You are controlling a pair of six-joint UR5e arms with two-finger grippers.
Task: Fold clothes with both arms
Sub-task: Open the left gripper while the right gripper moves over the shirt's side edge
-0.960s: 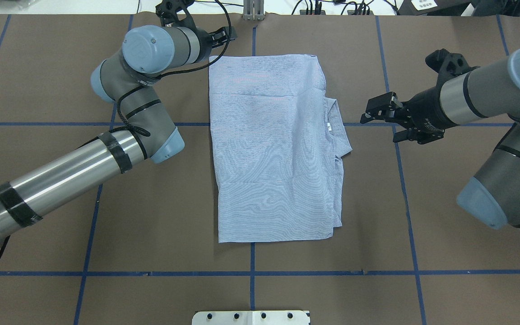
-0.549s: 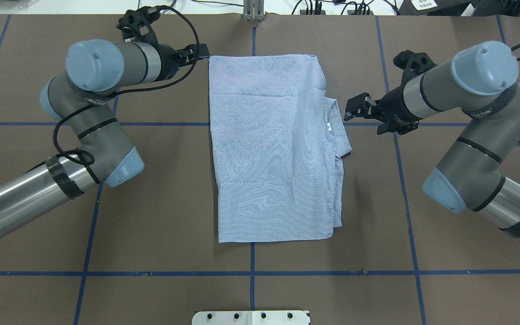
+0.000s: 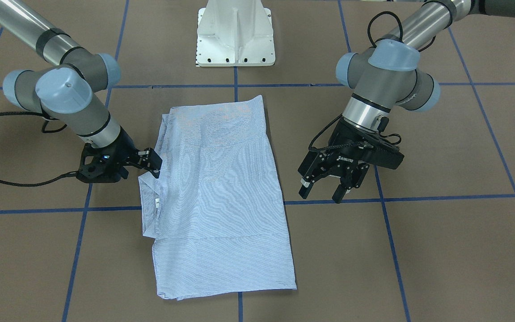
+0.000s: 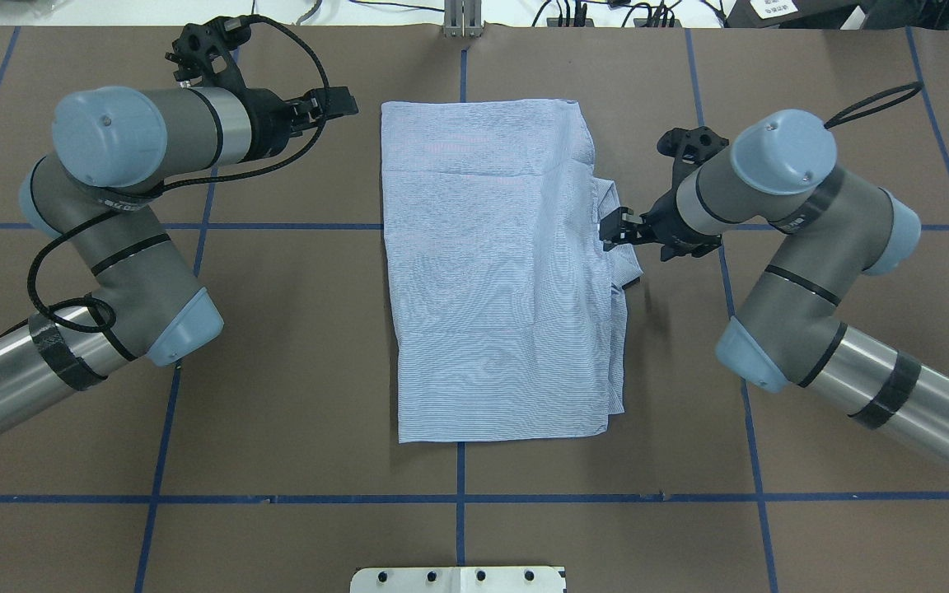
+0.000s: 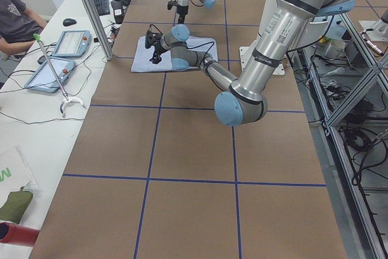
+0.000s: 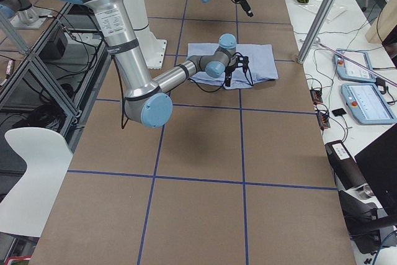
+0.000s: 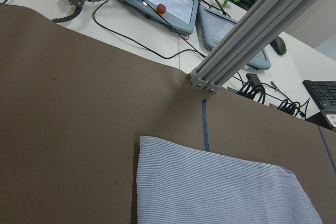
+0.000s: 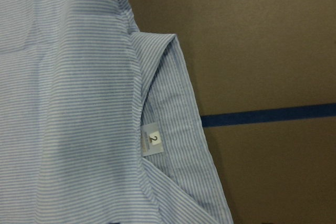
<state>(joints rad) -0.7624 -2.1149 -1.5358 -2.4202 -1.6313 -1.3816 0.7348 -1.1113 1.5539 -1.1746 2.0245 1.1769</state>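
The light blue striped shirt (image 4: 499, 280) lies folded into a tall rectangle at the middle of the brown table, and also shows as the shirt (image 3: 221, 197). Its collar with the small white label (image 8: 151, 139) sticks out on the side of my right arm. My right gripper (image 4: 613, 229) is open, low at that collar edge, with one finger (image 3: 151, 162) just above the cloth. My left gripper (image 3: 324, 190) is open and holds nothing. It hovers a short way off the shirt's far corner (image 7: 144, 145).
The white pedestal base (image 3: 235, 33) stands at the robot's side of the table. An aluminium post (image 7: 252, 30), tablets (image 7: 157, 3) and a grabber tool sit beyond the far edge. A seated person (image 5: 15, 16) is at that side bench.
My left gripper has drawn back from the shirt's far corner, away from the cloth. My right gripper has moved in across the table to the collar.
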